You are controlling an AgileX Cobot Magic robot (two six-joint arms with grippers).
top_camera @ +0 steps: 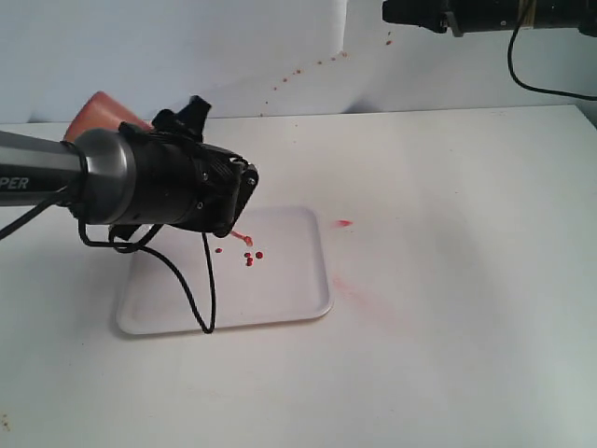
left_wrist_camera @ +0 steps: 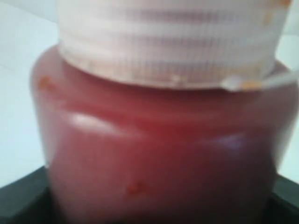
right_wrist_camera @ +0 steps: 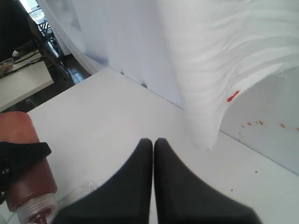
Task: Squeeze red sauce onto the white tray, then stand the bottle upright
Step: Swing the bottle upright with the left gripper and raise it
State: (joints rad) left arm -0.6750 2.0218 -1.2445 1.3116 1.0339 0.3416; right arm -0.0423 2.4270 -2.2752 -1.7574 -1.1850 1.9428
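Note:
My left gripper [top_camera: 187, 131] is shut on the bottle [top_camera: 101, 114], which it holds tilted with the base up and the nozzle [top_camera: 244, 239] pointing down over the white tray [top_camera: 280, 291]. A few tiny drops of red sauce [top_camera: 252, 257] lie on the tray just under the nozzle. In the left wrist view the bottle [left_wrist_camera: 159, 154] and its ribbed cap [left_wrist_camera: 168, 42] fill the picture. My right gripper [right_wrist_camera: 153, 141] is shut on nothing. It hangs high at the back right [top_camera: 401, 11], far from the tray. From there the bottle [right_wrist_camera: 21, 135] shows with a black finger [right_wrist_camera: 23, 154] across it.
Faint pinkish smears mark the white table [top_camera: 466, 280] right of the tray [top_camera: 343, 224], and small specks dot the back wall [top_camera: 317, 63]. A black cable [top_camera: 207, 289] from the left arm droops over the tray. A white curtain [right_wrist_camera: 224, 70] hangs behind the table.

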